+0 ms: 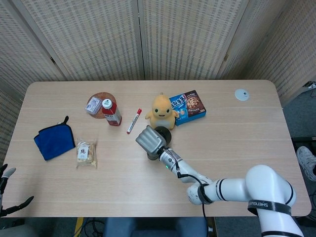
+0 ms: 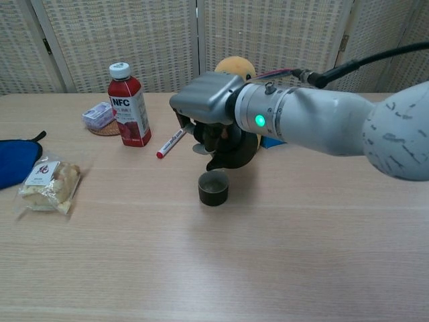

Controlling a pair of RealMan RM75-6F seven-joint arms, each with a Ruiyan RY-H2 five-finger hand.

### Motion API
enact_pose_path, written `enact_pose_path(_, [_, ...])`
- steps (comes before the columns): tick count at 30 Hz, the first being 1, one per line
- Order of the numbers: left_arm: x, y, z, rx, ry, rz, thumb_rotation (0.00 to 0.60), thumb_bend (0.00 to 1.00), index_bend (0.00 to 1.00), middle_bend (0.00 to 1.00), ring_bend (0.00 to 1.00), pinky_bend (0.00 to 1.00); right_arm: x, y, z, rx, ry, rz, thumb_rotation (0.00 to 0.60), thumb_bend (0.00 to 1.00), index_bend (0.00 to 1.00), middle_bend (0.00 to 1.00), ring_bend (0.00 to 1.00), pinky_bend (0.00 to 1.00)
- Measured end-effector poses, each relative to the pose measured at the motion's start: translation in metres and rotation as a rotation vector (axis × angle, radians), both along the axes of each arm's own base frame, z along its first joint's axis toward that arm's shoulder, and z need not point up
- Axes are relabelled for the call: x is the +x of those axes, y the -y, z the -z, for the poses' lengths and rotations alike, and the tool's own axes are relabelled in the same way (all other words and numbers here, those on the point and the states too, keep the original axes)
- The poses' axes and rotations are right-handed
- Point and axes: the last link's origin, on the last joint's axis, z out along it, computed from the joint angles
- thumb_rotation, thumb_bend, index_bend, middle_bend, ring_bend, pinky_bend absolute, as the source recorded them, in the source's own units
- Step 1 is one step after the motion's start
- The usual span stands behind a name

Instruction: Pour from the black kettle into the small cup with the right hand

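The small dark round cup (image 2: pixel 214 188) stands on the wooden bench (image 2: pixel 268 255). Just above and behind it, the right robot hand (image 2: pixel 204 107) grasps the tilted black kettle (image 2: pixel 231 149), spout over the cup. Behind stands a yellow plush toy (image 1: pixel 161 110); left of the cup lie a red marker (image 2: pixel 170 143) and a red juice bottle (image 2: pixel 129 104). The left robot hand (image 1: pixel 6 190) is released at the bench's near-left edge.

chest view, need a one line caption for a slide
Right hand holds the black kettle tilted over the small cup on the table.
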Motion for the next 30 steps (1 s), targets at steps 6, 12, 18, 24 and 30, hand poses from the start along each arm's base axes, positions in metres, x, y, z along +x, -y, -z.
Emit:
enact_pose_path(6, [0.002, -0.002, 0.0, -0.002, -0.003, 0.006, 0.364, 0.08, 0.13, 0.02, 0.08, 0.0, 0.0, -0.001, -0.005, 0.029, 0.091, 0.059, 0.549, 0.37, 0.87, 1.0, 0.96, 0.54])
enact_pose_path(12, [0.005, -0.005, 0.0, -0.007, -0.006, 0.017, 0.361, 0.08, 0.13, 0.02, 0.08, 0.0, -0.004, -0.002, -0.016, 0.082, 0.217, 0.153, 0.552, 0.38, 0.87, 1.0, 0.96, 0.54])
enact_pose_path(18, [0.009, -0.008, 0.001, -0.017, -0.011, 0.027, 0.362, 0.08, 0.13, 0.02, 0.08, 0.0, -0.018, -0.006, -0.036, 0.124, 0.327, 0.239, 0.55, 0.38, 0.87, 1.0, 0.96, 0.54])
enact_pose_path(24, [0.015, -0.011, 0.004, -0.03, -0.012, 0.039, 0.363, 0.08, 0.13, 0.02, 0.08, 0.0, -0.044, -0.013, -0.052, 0.146, 0.39, 0.312, 0.549, 0.38, 0.87, 1.0, 0.96, 0.54])
enact_pose_path(30, [0.019, -0.014, 0.006, -0.041, -0.015, 0.048, 0.363, 0.08, 0.13, 0.02, 0.08, 0.0, -0.072, -0.019, -0.063, 0.151, 0.449, 0.38, 0.548, 0.38, 0.87, 1.0, 0.96, 0.54])
